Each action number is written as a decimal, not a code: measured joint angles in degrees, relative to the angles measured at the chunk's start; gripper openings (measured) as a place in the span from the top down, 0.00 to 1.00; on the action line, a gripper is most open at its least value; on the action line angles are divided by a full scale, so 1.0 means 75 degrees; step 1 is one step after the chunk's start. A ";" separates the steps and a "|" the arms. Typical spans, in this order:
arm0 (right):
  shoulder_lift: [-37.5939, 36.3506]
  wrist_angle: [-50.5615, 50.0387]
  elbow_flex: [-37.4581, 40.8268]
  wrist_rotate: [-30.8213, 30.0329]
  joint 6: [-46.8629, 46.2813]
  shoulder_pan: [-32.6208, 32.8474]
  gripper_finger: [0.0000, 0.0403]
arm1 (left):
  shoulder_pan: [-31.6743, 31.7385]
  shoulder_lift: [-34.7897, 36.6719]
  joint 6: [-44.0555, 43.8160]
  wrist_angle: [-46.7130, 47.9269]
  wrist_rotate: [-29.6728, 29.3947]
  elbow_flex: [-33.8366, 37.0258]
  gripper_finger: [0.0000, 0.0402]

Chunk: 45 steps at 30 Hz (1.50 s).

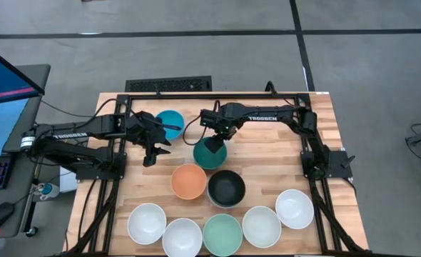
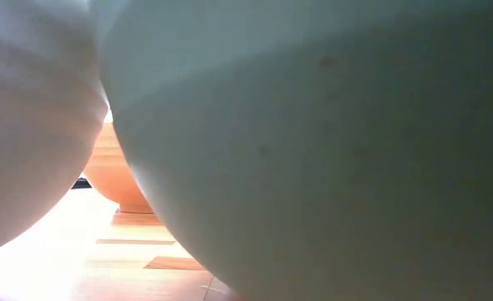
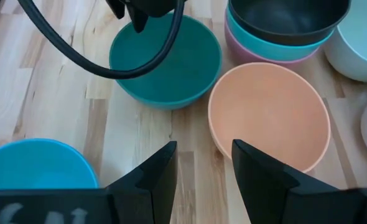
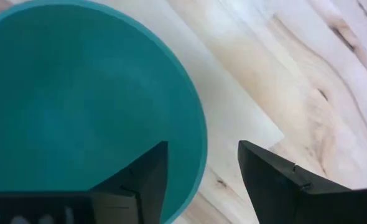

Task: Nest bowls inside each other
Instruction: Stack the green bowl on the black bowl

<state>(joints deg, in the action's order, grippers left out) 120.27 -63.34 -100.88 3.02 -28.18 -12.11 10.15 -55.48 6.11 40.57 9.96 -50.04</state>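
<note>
The right gripper (image 4: 199, 180) hangs open over the dark green bowl (image 1: 210, 154), its fingers straddling the rim with one inside and one outside, nothing clamped yet. From this bowl the black bowl (image 1: 226, 188) lies near at five o'clock, the orange bowl (image 1: 189, 180) at seven. The left gripper (image 1: 153, 151), open and empty, waits at nine o'clock, farther off.
</note>
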 joint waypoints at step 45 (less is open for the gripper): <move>-0.0026 -0.3609 -0.4244 0.0008 -0.0316 0.0170 0.98 | 0.0009 0.0000 -0.0107 -0.0139 -0.0175 0.0000 0.64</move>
<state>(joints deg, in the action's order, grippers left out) 120.07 -90.41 -132.71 3.08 -30.55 -10.84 10.22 -55.48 5.30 39.53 8.64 -50.04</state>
